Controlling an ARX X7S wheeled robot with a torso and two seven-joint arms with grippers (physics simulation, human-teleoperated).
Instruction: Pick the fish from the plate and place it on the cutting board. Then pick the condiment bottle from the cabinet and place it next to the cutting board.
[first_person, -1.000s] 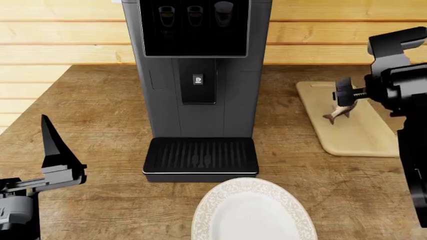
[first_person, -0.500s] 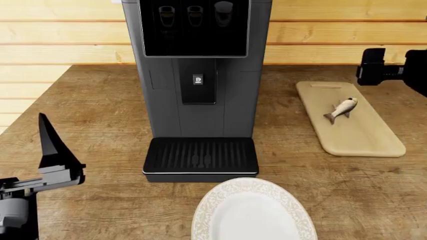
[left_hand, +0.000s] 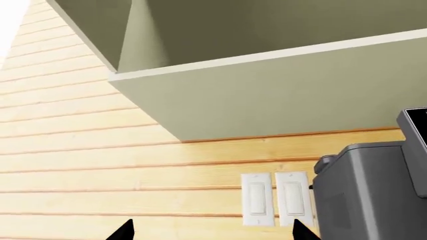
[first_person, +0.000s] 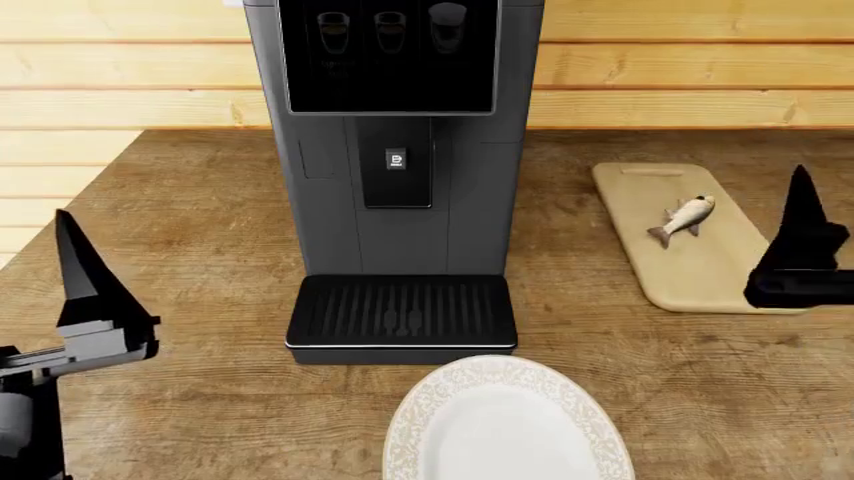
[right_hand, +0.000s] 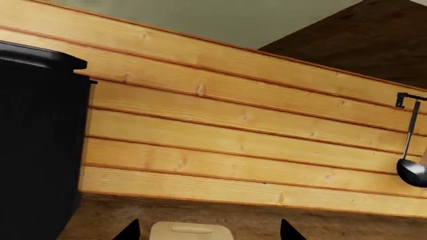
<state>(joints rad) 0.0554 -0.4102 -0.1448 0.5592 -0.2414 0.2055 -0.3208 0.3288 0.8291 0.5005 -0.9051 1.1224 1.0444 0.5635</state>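
The small silvery fish (first_person: 685, 218) lies on the pale wooden cutting board (first_person: 707, 265) at the right of the counter, with nothing touching it. At the near edge sits the white patterned plate (first_person: 501, 425), bare. My right gripper (first_person: 801, 245) hangs open at the board's right edge, fingers pointing at the wall. The board's handle end (right_hand: 190, 231) shows between its fingertips (right_hand: 209, 231). At the counter's left my left gripper (first_person: 80, 300) stands open and holds nothing (left_hand: 211, 231). The olive cabinet (left_hand: 267, 90) shows above it. The condiment bottle is out of view.
A tall dark coffee machine (first_person: 394, 150) with a ribbed drip tray (first_person: 400, 312) stands mid-counter between the arms. Two white light switches (left_hand: 277, 197) are on the plank wall beside it. A ladle (right_hand: 412, 170) hangs on the wall at the right.
My right gripper let go of the fish, which now lies on the board. That arm rose away, then drew back, still raised, to the board's right edge. My left gripper rose slightly.
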